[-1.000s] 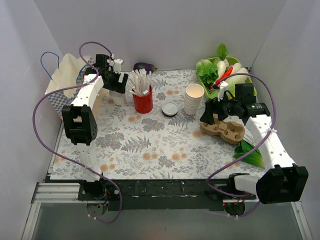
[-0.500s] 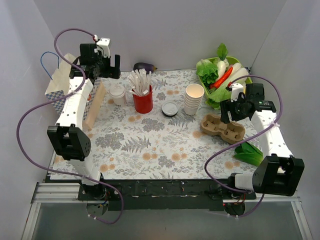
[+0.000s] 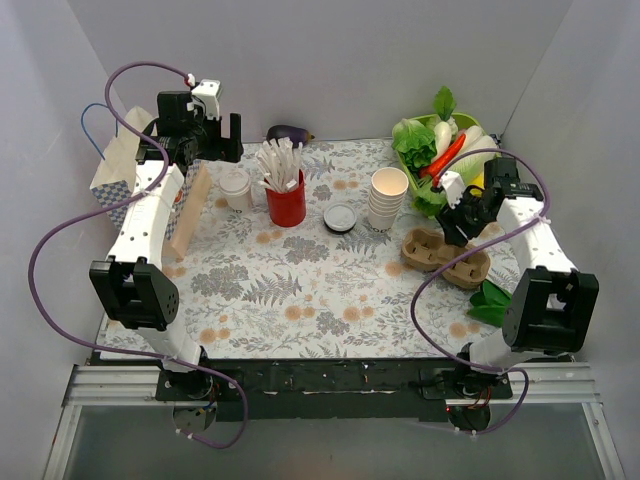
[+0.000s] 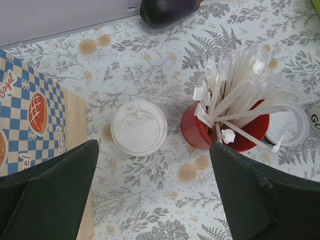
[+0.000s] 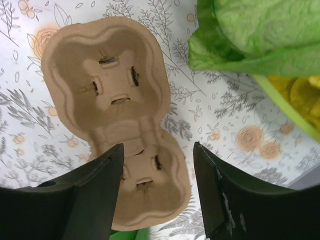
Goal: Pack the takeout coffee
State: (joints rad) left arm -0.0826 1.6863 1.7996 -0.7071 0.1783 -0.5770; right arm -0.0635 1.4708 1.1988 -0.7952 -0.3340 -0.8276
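The takeout coffee (image 3: pixel 236 186), a cream cup with a white lid, stands upright at the back left between the checkered paper bag (image 3: pixel 122 168) and the red cup of sticks (image 3: pixel 286 203). My left gripper (image 3: pixel 218 143) hangs open and empty above and behind it. In the left wrist view the lid (image 4: pixel 138 128) lies ahead of the left gripper (image 4: pixel 154 167), outside the jaws. My right gripper (image 3: pixel 453 226) is open and empty above the brown cardboard cup carrier (image 3: pixel 445 257). In the right wrist view the carrier (image 5: pixel 116 110) lies under the right gripper (image 5: pixel 157 165).
A stack of lidless paper cups (image 3: pixel 388 198) and a loose lid (image 3: pixel 340 217) stand mid-table. An eggplant (image 3: pixel 289 132) lies at the back. A green basket of vegetables (image 3: pixel 440 148) fills the back right corner. A green leaf (image 3: pixel 495 304) lies near the carrier.
My left gripper has lifted up and back off the lidded cup, which stays standing. My right gripper has moved right and down from the carrier's left end and now hovers over its middle.
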